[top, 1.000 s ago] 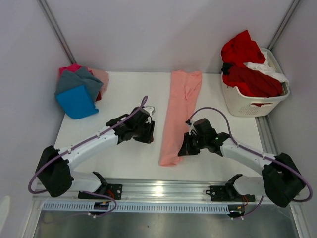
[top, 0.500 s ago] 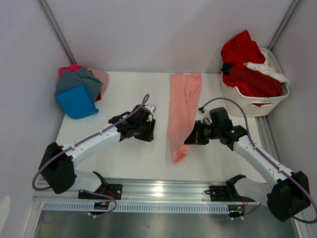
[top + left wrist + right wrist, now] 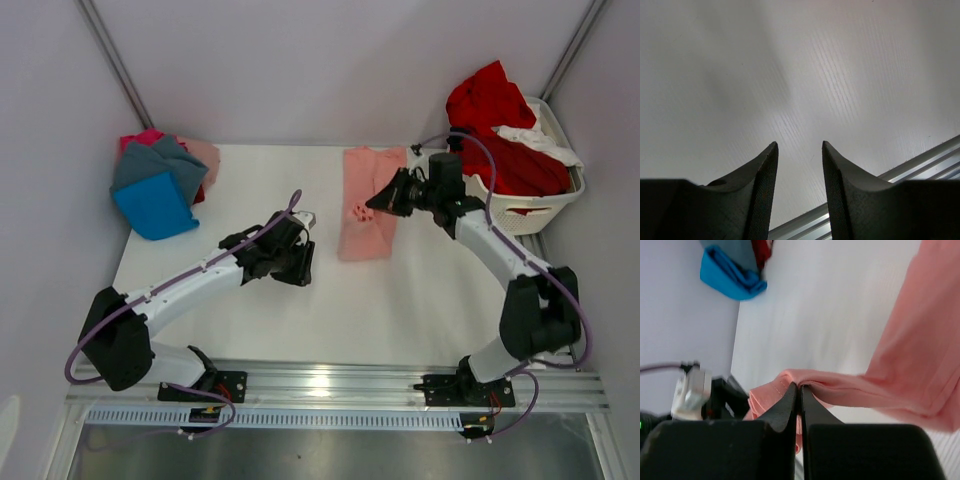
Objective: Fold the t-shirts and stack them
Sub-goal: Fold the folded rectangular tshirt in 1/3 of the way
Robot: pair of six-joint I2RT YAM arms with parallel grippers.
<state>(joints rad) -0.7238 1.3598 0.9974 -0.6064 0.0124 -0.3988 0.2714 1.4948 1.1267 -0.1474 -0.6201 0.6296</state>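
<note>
Shirt (image 3: 366, 228) hem pinched tight in right gripper (image 3: 799, 386); left gripper (image 3: 799, 146) half-parted, empty. Risk: thin pinch slips, or unpinned cloth drags, skewing fold.

The white table (image 3: 420, 290) is carrying a salmon-pink t-shirt (image 3: 362, 238) (doubled over). A pile of folded shirts (image 3: 158, 185) is sitting at its far-left corner.

White arm links (image 3: 170, 290), black joints (image 3: 110, 350), purple cables (image 3: 292, 205), ridged black fingers (image 3: 760, 195).
</note>
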